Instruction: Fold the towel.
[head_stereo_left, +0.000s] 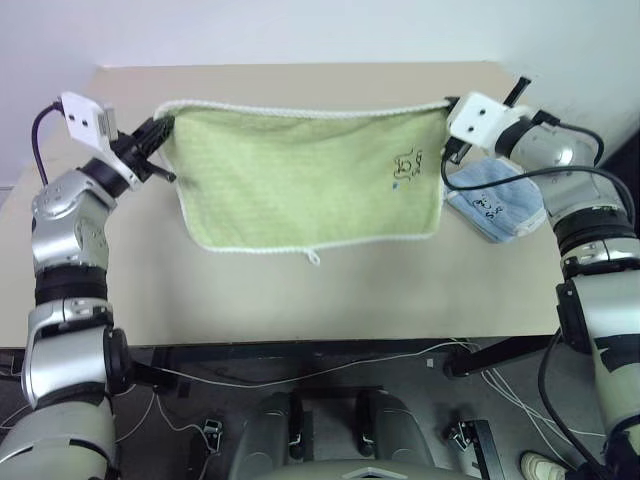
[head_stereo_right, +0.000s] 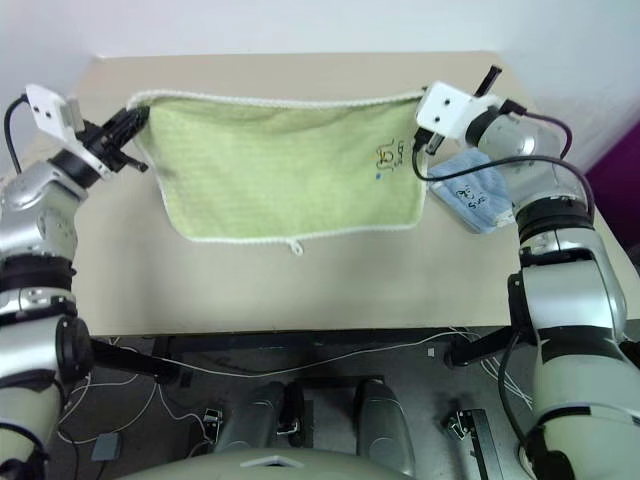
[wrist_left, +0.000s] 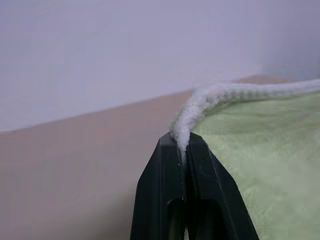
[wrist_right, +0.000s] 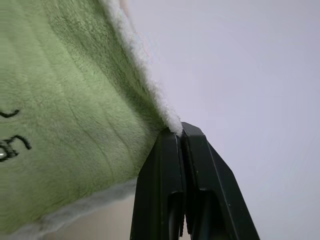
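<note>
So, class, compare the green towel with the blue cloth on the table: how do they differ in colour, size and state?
The towel is light green; the blue cloth is light blue. The towel is much larger than the blue cloth. The towel hangs spread between the left gripper and right gripper, each shut on a top corner, while the blue cloth lies bunched on the table, untouched. Both carry a small dark embroidered mark.

I see a beige surface (head_stereo_left: 300, 300) backed by a plain white wall (head_stereo_left: 300, 30). Near its right edge lies a small light-blue cloth (head_stereo_left: 497, 203), folded, with a dark mark on top. On the dark floor below the near edge, thin white cables (head_stereo_left: 330, 368) trail across.
</note>
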